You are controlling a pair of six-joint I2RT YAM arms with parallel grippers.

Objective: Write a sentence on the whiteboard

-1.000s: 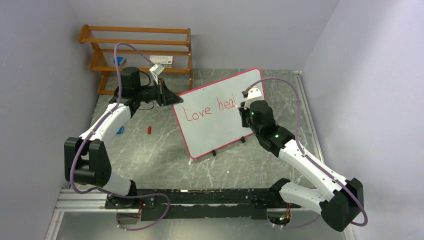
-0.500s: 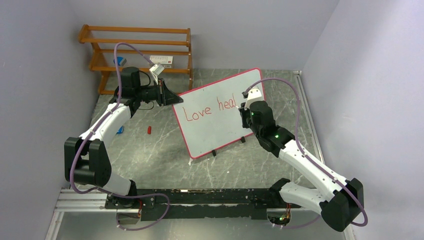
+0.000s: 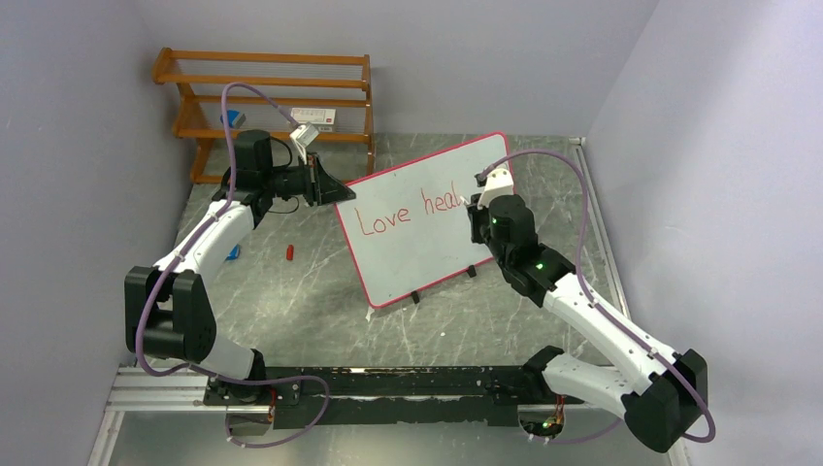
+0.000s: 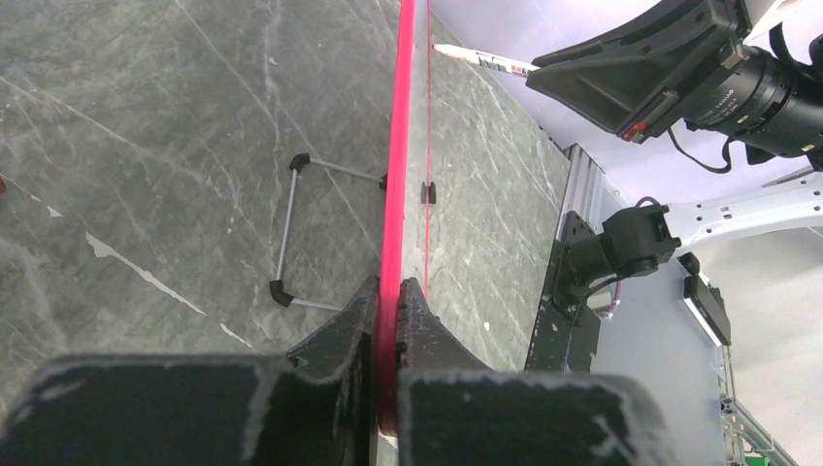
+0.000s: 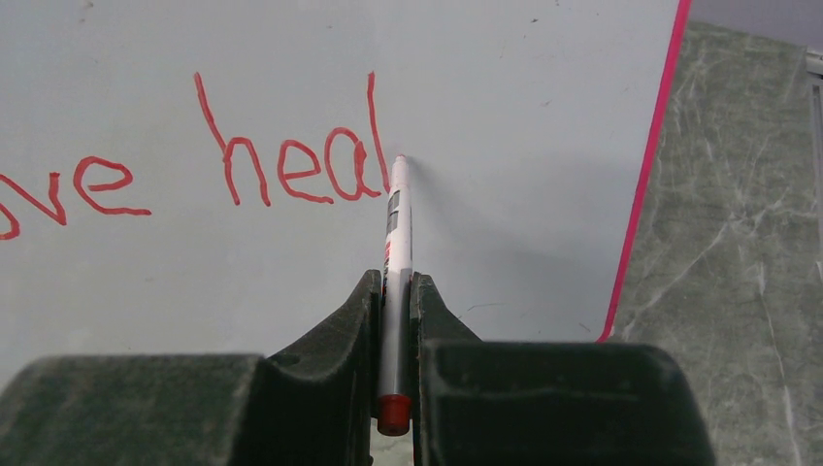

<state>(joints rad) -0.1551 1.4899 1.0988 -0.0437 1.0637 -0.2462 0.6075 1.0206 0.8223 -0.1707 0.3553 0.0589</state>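
The whiteboard (image 3: 427, 228) stands tilted on small black feet, its frame red-pink. The sentence (image 3: 408, 209) in red script reads "Love heal"; in the right wrist view (image 5: 281, 165) "ve heal" shows. My left gripper (image 3: 330, 189) is shut on the board's left edge; the left wrist view shows its jaws (image 4: 388, 301) clamped on the red frame (image 4: 398, 146). My right gripper (image 5: 393, 291) is shut on a white marker (image 5: 396, 243) with a red end. The marker tip hovers just off the board, right of the "l". The right gripper (image 3: 477, 204) is at the board's right part.
A wooden slatted rack (image 3: 267, 97) stands at the back left against the wall. A small red cap (image 3: 289, 252) and a blue object (image 3: 233, 252) lie on the grey marble table left of the board. The board's wire stand (image 4: 291, 233) shows behind it.
My right gripper has shifted slightly right along the board, with the marker now just past the "l". The left arm and the board have not moved.
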